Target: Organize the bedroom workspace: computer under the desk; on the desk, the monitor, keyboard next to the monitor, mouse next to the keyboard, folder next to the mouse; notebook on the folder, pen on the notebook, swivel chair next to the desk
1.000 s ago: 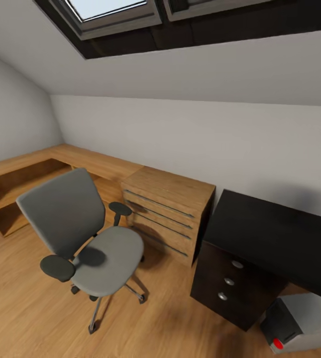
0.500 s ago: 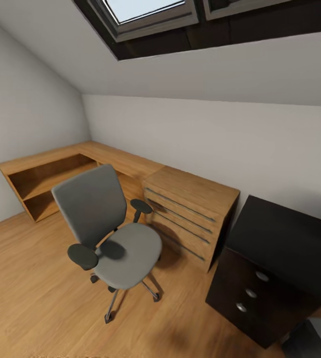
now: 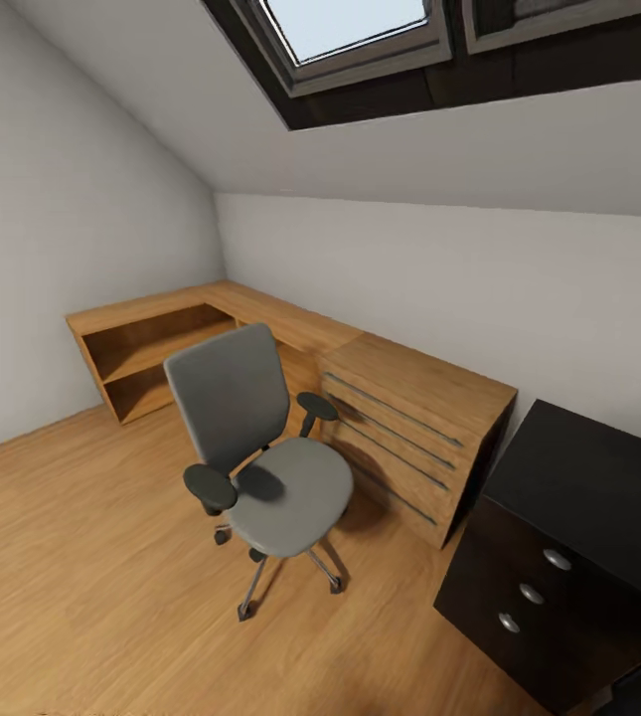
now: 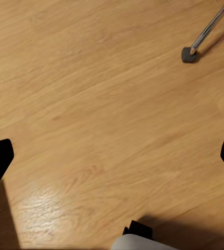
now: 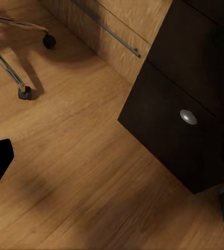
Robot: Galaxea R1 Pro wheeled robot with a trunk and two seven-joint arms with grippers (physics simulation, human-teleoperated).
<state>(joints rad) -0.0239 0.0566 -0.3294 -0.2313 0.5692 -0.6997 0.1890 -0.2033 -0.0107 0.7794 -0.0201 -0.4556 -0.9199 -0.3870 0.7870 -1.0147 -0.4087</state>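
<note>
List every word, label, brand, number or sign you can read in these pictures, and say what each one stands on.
None: no readable text, number or sign stands on the swivel chair, the light-wood chest of drawers, the black desk or the floor.

Wood floor (image 3: 72, 567) carries swivel chair (image 3: 260, 467), desk (image 3: 568, 557), wooden chest (image 3: 414, 428).

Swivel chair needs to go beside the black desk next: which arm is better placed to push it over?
Left, probably. The swivel chair stands left of the desk, and the left gripper hangs over floor near a chair caster. The right gripper's view faces the desk drawers.
</note>
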